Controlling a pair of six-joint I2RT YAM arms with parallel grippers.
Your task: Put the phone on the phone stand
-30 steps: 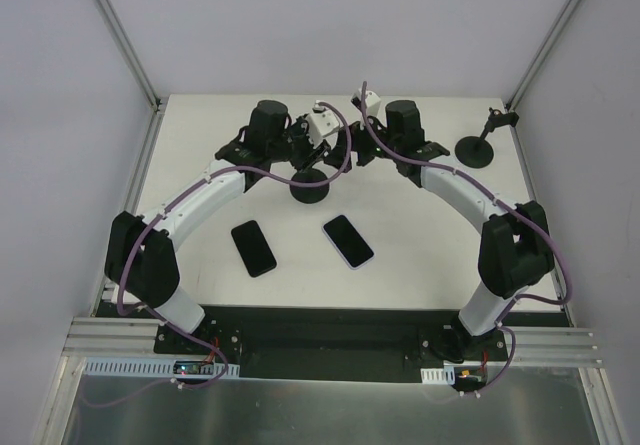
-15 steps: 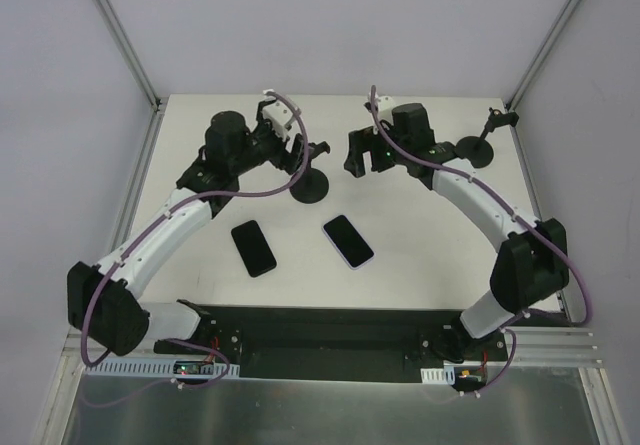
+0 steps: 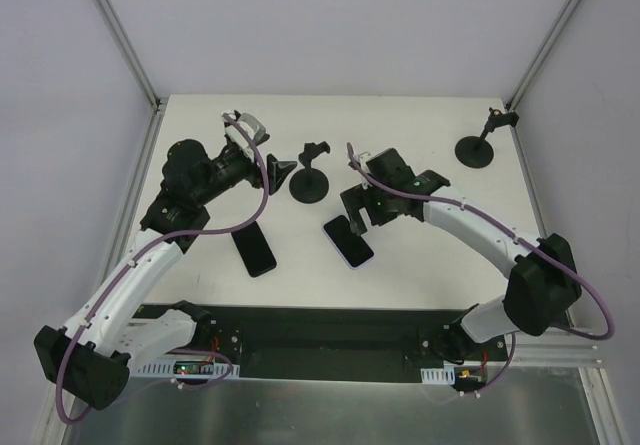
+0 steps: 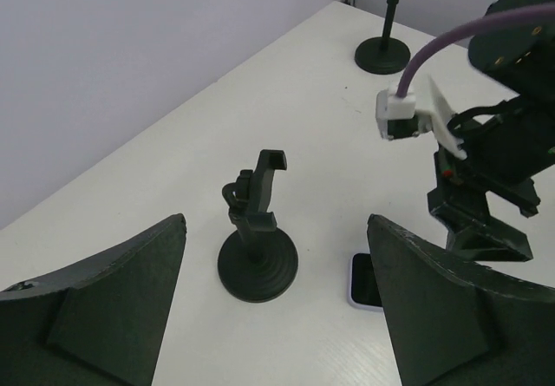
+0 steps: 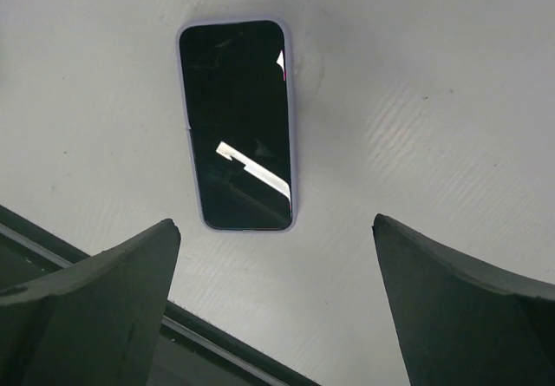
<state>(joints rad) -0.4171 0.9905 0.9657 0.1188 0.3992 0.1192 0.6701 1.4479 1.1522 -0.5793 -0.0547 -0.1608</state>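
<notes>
The phone (image 5: 238, 126), dark-screened in a pale lilac case, lies flat and face up on the white table (image 3: 420, 255), near the middle and a little to the right. The right gripper (image 3: 352, 208) hangs over the phone's far end without touching it. In the wrist view its fingers (image 5: 87, 308) are spread wide, with the phone lying in the gap ahead of them and nothing pinched. Farther back and slightly left of the phone, the phone stand (image 4: 257, 240) stands upright on its round base. The left gripper (image 3: 277, 171) is just left of that stand, its jaws wide apart and holding nothing. A black phone (image 3: 254, 248) lies flat to the left of the cased one, apart from it. A second stand (image 3: 478, 148) is at the far right corner.
</notes>
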